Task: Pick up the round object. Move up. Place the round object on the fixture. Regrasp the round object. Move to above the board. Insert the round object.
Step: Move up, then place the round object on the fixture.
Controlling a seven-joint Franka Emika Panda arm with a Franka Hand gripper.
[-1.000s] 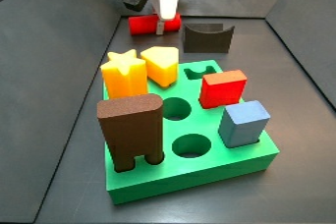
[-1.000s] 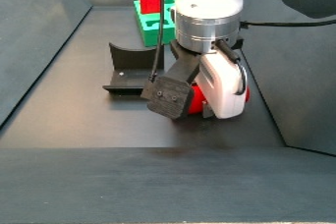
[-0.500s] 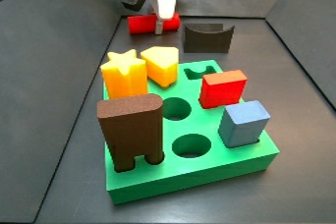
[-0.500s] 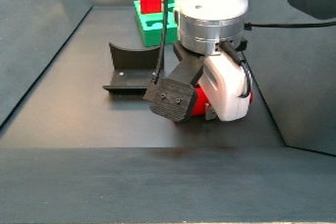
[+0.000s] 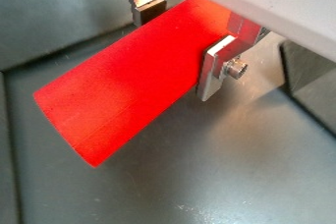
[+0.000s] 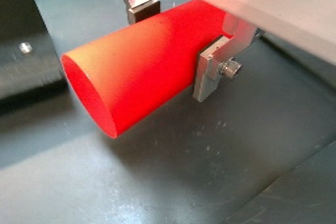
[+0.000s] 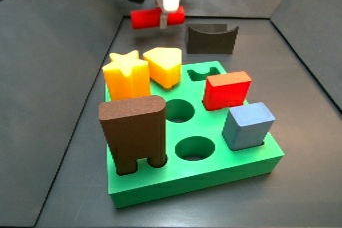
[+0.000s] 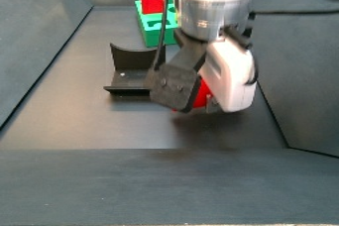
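The round object, a smooth red cylinder (image 5: 132, 85), lies crosswise between my gripper's (image 5: 182, 36) silver fingers, which are shut on its middle; the same shows in a wrist view (image 6: 132, 71). In a side view the gripper (image 7: 170, 12) holds the cylinder (image 7: 143, 18) a little above the grey floor at the far end. The dark fixture (image 7: 211, 38) with its curved notch stands just beside it, also seen in a side view (image 8: 129, 71). The green board (image 7: 267, 160) lies nearer the camera; in a side view (image 8: 157, 27) it is behind the arm.
On the board stand an orange star (image 7: 124, 75), a yellow block (image 7: 163, 65), a red cube-like block (image 7: 229, 89), a blue block (image 7: 249, 125) and a tall brown arch (image 7: 134, 137). Round holes (image 7: 197, 149) are open. Grey walls enclose the floor.
The gripper has risen a little with the red cylinder held in it; the cylinder is now off the floor. Nothing else moved.
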